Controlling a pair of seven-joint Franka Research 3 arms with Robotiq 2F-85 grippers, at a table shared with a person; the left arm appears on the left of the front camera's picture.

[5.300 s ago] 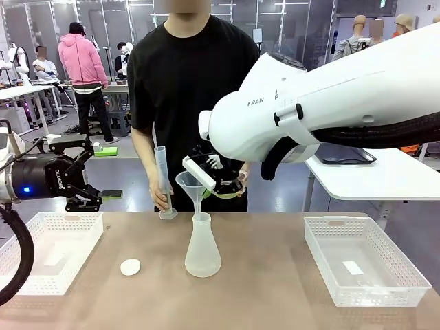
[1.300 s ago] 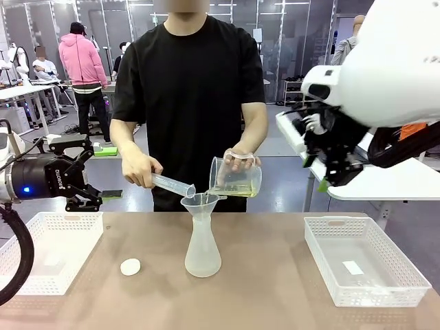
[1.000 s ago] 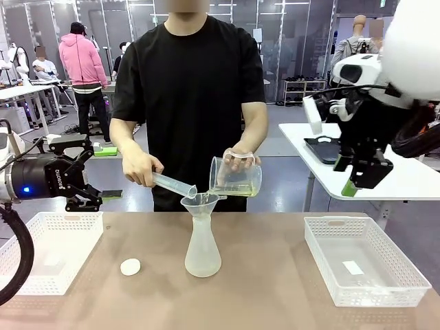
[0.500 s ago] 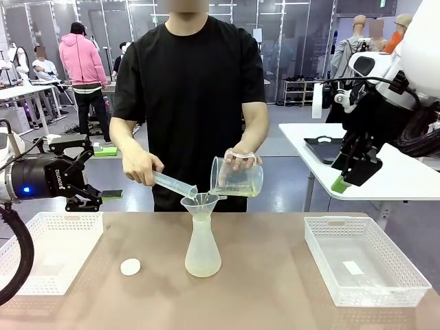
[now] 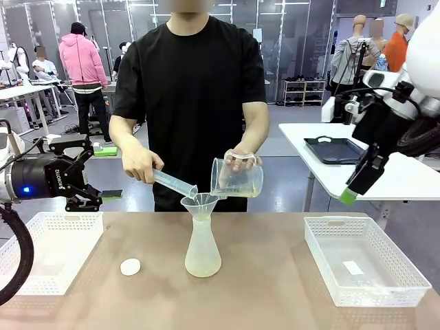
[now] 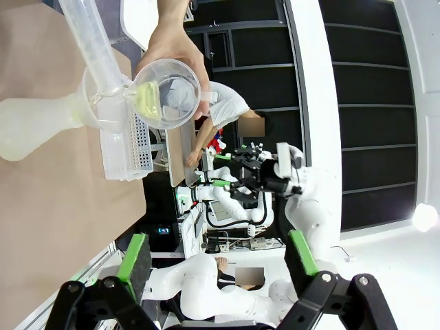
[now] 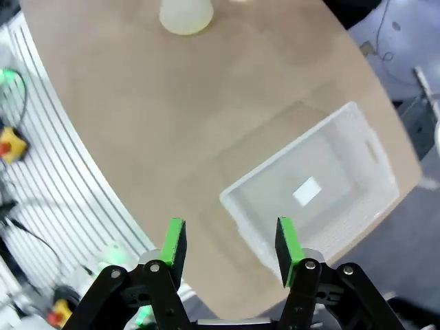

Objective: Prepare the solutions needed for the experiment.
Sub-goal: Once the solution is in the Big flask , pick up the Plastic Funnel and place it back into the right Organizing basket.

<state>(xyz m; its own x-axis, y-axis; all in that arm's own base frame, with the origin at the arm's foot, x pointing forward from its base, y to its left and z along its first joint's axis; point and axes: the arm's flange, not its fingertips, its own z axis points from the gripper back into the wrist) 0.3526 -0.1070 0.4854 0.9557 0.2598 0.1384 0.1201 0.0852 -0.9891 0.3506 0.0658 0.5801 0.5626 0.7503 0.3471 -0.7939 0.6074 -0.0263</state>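
**Swung clear of the flask while the person pours**

Since a few seconds back my right jaws have left the funnel (image 5: 199, 203) and swung out to the right. They now hang high, parted and empty, looking down on the white basket (image 7: 344, 151) and the desk (image 7: 137, 124). That keeps them well apart from the pouring, so the person has room. My left jaws stand wide open with nothing between them, parked at the left near the other basket (image 5: 69, 216), also out of the way.

Farther out, the flask (image 5: 203, 249) stands upright mid-desk with the funnel seated in its neck. The person tips a graduated cylinder (image 5: 172, 183) with one hand (image 5: 139, 167) and a measuring jug (image 5: 236, 179) with the other hand (image 5: 240, 159). Both spouts sit over the funnel's mouth, I judge so that nothing spills past the narrow neck. The solutions (image 5: 202, 267) show as a shallow pale yellow-green pool in the flask's base, with more in the jug. A small white cap (image 5: 130, 267) lies near the flask.
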